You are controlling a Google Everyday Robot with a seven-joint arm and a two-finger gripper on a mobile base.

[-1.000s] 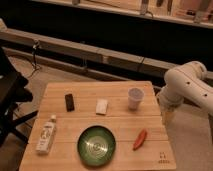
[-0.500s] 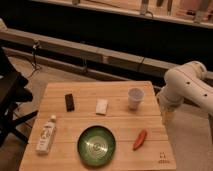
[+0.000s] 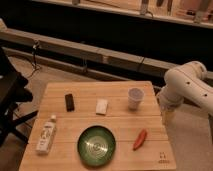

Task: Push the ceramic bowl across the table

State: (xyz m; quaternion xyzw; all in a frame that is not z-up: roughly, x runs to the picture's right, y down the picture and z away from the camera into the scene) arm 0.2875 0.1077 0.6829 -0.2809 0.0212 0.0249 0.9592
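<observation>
The green ceramic bowl [image 3: 96,145] with pale rings at its centre sits on the light wooden table [image 3: 120,125], near the front edge and a little left of the middle. The white robot arm [image 3: 187,90] reaches in from the right. My gripper [image 3: 166,116] hangs down at the table's right edge, well to the right of the bowl and apart from it, below and right of the white cup [image 3: 135,98].
On the table are a black block [image 3: 69,102], a white block [image 3: 102,106], a white bottle [image 3: 46,134] lying at the front left and a red pepper-like item [image 3: 140,139] right of the bowl. A black chair [image 3: 10,95] stands to the left.
</observation>
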